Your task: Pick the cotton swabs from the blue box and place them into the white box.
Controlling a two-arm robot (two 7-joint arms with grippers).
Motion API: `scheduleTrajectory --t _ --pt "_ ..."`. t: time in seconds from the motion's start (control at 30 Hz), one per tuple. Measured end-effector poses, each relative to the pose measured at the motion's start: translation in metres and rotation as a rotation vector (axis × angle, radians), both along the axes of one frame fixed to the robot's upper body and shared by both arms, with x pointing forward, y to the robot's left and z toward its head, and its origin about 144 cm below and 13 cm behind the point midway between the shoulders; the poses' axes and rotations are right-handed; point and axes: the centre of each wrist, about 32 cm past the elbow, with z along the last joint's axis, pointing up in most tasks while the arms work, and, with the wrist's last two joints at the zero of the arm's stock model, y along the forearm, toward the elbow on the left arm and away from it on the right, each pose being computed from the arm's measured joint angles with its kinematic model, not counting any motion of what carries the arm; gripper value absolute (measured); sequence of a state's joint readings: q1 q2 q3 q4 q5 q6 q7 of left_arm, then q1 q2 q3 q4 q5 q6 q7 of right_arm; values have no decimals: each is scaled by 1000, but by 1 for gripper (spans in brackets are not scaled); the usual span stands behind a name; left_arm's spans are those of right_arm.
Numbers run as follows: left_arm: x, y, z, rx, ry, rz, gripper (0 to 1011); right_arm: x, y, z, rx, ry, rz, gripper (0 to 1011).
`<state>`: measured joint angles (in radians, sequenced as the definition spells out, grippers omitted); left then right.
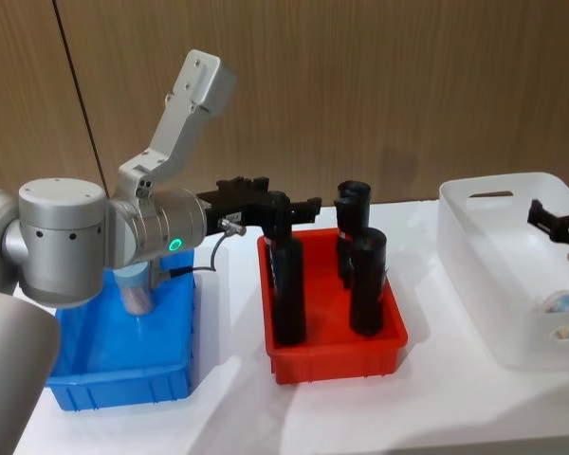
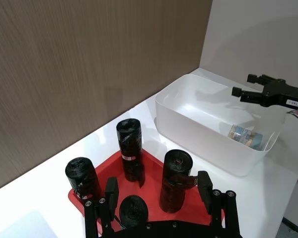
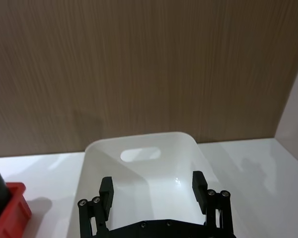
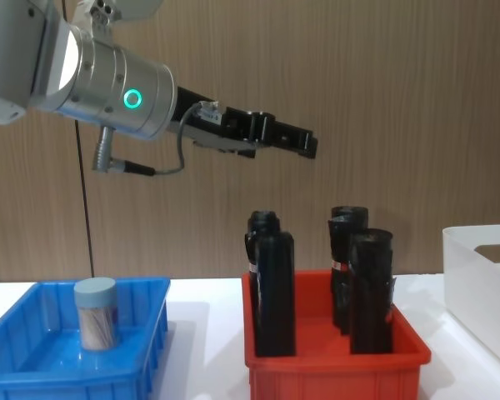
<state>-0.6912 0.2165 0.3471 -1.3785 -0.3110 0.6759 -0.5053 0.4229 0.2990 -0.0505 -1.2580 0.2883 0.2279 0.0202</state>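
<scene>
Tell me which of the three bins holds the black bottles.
The red bin, standing between the blue box and the white box: four black bottles stand upright in it; the other two hold cotton swabs.

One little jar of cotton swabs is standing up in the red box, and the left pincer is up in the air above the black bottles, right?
Not quite. The chest view shows the jar of cotton swabs standing up in the blue box, not the red box. The left pincer is indeed up in the air above the black bottles.
</scene>
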Motion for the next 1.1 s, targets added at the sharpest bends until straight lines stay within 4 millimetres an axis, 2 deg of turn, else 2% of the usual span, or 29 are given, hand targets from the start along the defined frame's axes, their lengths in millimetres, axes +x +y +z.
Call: scheduleTrajectory --t 0.43,1.1 --pt "0 0 0 0 0 0 1004 -29 11 7 -4 -157 7 1002" --pt "0 0 0 0 0 0 1004 -44 17 11 -11 -227 10 1002"
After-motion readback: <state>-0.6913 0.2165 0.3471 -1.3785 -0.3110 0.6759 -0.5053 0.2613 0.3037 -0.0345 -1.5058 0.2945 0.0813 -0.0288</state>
